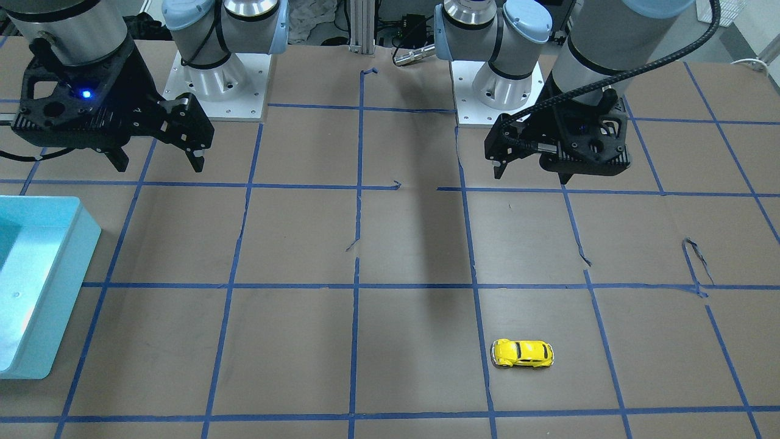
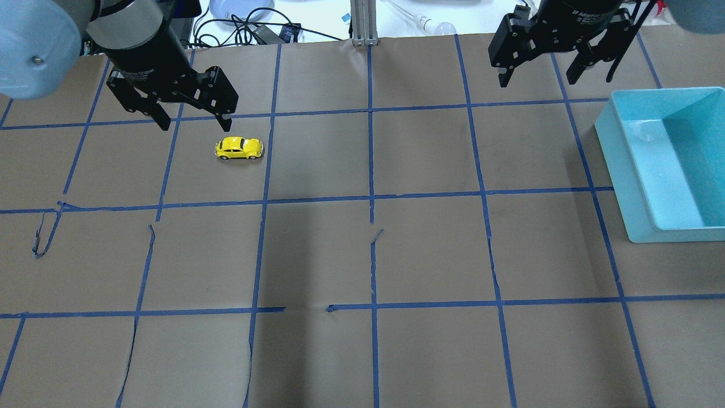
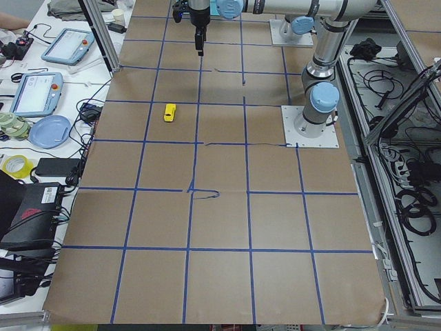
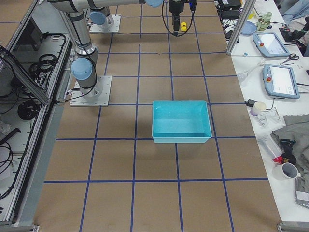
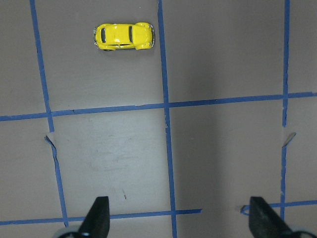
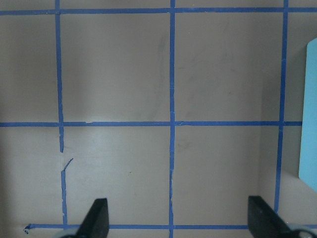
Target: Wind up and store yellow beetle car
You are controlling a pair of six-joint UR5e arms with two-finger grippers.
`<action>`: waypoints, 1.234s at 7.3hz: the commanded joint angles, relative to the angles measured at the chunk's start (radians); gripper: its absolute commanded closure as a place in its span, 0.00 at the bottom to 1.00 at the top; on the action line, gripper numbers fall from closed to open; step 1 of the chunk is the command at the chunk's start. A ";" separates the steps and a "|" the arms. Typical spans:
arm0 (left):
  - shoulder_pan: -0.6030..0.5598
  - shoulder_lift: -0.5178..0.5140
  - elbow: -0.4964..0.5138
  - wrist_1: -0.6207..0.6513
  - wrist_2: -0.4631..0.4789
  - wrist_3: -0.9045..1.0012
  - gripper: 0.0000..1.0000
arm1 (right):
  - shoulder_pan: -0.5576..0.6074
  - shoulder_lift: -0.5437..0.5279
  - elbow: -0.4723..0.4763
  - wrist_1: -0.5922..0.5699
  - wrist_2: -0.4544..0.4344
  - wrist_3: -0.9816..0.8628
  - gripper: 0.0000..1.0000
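The yellow beetle car (image 2: 239, 148) stands on its wheels on the brown paper table, on my left side and toward the far edge. It also shows in the front view (image 1: 523, 353) and in the left wrist view (image 5: 124, 36). My left gripper (image 2: 196, 124) is open and empty, raised above the table, with the car ahead of its fingertips (image 5: 100, 214). My right gripper (image 2: 537, 79) is open and empty, raised over the right side, next to the teal bin. It also shows in the front view (image 1: 159, 164).
A teal plastic bin (image 2: 628, 187) sits on the table's right side; its side shows in the right wrist view (image 6: 309, 109). Blue tape lines grid the paper, torn in places. Both arm bases (image 1: 219, 91) stand at the robot's side of the table.
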 commanded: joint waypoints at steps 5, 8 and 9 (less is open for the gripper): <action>0.001 0.006 -0.003 0.001 -0.006 0.038 0.00 | 0.000 0.000 -0.001 0.000 0.000 -0.001 0.00; 0.001 0.007 -0.002 0.003 0.000 0.038 0.00 | 0.000 0.000 -0.001 0.000 0.000 0.001 0.00; 0.001 0.009 -0.002 0.003 -0.003 0.035 0.00 | 0.000 0.000 -0.003 0.000 0.000 0.001 0.00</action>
